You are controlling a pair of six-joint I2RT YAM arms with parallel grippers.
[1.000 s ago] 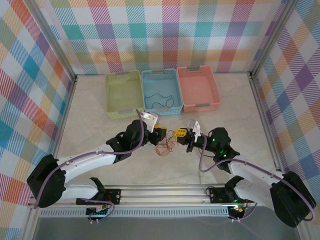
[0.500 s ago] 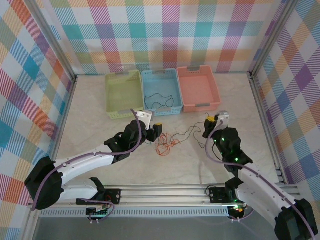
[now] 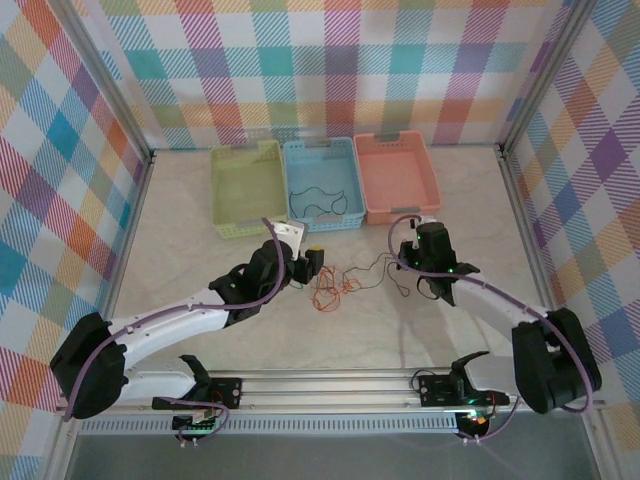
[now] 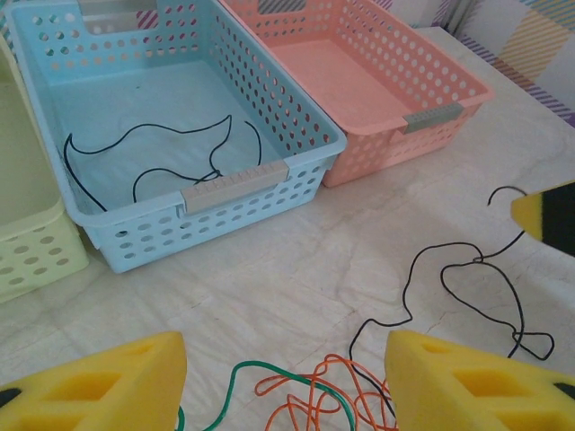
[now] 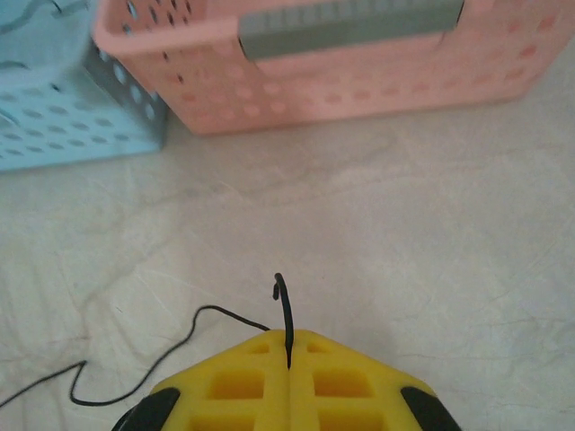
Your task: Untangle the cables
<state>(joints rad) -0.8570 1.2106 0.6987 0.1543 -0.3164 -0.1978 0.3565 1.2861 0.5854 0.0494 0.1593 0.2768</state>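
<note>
Drew black cable (image 5: 286, 314) away from orange cable (image 4: 310, 391) and green cable (image 4: 235, 382) with right claw (image 5: 287, 355) pinched on its end, left claw (image 4: 283, 386) spread over them; black looks nearly free

Smooth, slightly glossy plastic is seen in the perforated light-blue basket (image 4: 144, 235), a matt finish on the pale marbled worktop (image 4: 296, 269) and the thin black cable (image 5: 286, 328).

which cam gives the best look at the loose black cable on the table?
Left wrist: the black cable lies nearly whole there, its loops clear. Right wrist shows its tip pinched in the right hand; top external shows a faint thread.
</note>
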